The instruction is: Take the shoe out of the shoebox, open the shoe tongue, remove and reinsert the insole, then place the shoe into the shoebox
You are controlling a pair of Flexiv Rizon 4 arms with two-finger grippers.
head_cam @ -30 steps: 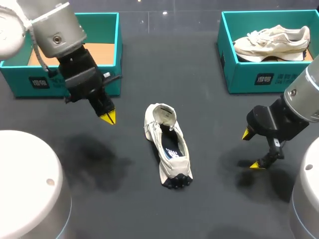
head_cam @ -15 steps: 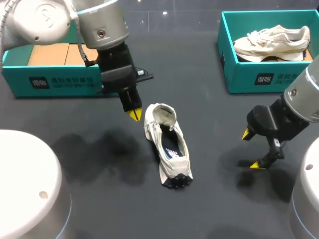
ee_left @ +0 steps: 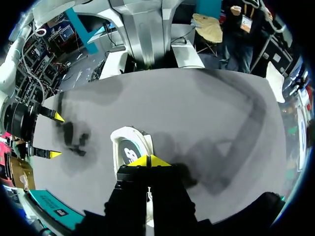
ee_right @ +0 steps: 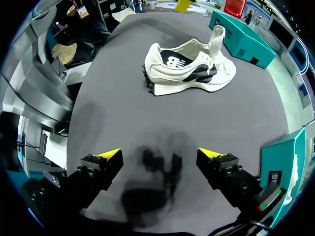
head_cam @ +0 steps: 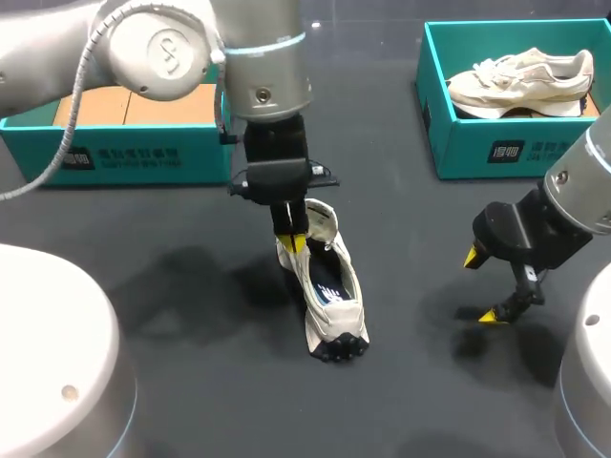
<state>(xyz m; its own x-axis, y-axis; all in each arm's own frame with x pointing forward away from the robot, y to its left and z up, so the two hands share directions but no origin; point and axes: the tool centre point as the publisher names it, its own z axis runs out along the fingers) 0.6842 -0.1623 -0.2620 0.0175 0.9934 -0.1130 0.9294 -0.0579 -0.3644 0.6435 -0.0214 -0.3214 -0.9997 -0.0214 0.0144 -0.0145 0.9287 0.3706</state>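
Lying out on the dark tabletop between the two boxes, the cream sneaker is pointing its dark-soled heel toward the robot and its toe away, with the dark insole showing through the opening. The left gripper is hanging right over the tongue; in its own wrist view its fingers are pressing together tip to tip, with nothing visible between them and the sneaker's opening just ahead. The right gripper is hovering low over bare tabletop well to the sneaker's right, its fingers standing wide apart and gripping nothing. Behind the left arm a teal shoebox is sitting with only its brown cardboard floor showing. At the far right a second teal shoebox is holding another cream sneaker on its side.
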